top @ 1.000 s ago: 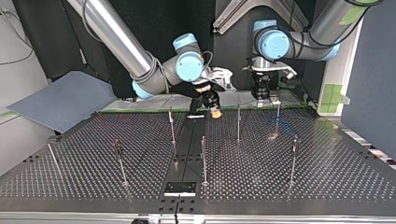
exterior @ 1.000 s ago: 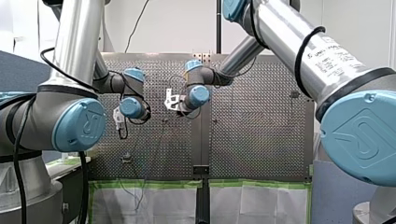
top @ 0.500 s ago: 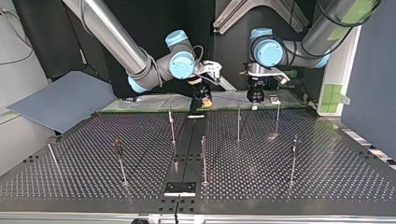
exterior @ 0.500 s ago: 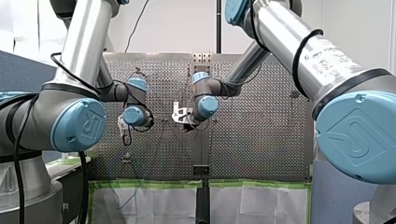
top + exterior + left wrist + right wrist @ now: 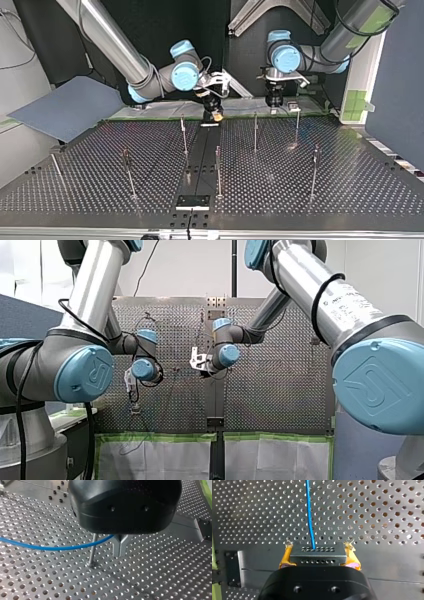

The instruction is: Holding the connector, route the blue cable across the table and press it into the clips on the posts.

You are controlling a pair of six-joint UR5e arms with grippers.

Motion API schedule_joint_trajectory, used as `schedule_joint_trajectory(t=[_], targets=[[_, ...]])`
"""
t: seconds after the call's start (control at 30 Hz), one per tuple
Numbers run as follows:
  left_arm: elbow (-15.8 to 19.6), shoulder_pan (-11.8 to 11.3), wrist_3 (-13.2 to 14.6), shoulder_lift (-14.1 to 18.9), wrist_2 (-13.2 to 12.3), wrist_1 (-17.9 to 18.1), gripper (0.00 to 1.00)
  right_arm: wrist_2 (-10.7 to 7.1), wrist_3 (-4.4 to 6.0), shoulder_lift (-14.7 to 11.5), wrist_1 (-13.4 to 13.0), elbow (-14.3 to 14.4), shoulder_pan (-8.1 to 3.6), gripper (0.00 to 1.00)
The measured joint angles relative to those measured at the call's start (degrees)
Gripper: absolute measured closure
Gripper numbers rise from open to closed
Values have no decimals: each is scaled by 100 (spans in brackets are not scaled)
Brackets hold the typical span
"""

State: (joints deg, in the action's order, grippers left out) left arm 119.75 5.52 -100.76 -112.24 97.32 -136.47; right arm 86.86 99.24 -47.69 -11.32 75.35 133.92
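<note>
My right gripper pinches the dark connector between its yellow pads. The blue cable runs straight ahead from it over the perforated tabletop. My left gripper has its metal fingers pressed together beside a post. The cable crosses that post and meets the fingers' root.

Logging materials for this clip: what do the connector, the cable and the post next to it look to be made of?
The connector is a matte dark grey block with rows of small holes; it could be plastic or coated metal. The cable is smooth and blue and bends softly, so it is likely plastic-sheathed. The post is a thin rod with a bright sheen, apparently bare metal.
</note>
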Motion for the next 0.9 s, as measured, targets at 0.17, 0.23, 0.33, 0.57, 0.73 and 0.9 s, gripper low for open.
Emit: schedule_joint_trajectory(t=[0.17,0.23,0.33,0.57,0.73,0.9], targets=[[-127,-32,-2,0,-49,41,100,-84,1,0,-9,-21,-32,100],[-168,-44,-1,0,-56,41,100,-97,1,0,-10,-22,-39,100],[-223,-64,1,-1,-65,37,100,-104,1,0,-11,-29,-52,100],[-348,-128,-2,-35,-214,10,100,-106,3,0,-12,-67,-119,100],[-553,-155,18,-226,-300,-59,100,-107,2,0,-12,-84,-168,100],[-828,-218,27,-479,-296,-1,100,-107,2,0,-12,-106,-217,100]])
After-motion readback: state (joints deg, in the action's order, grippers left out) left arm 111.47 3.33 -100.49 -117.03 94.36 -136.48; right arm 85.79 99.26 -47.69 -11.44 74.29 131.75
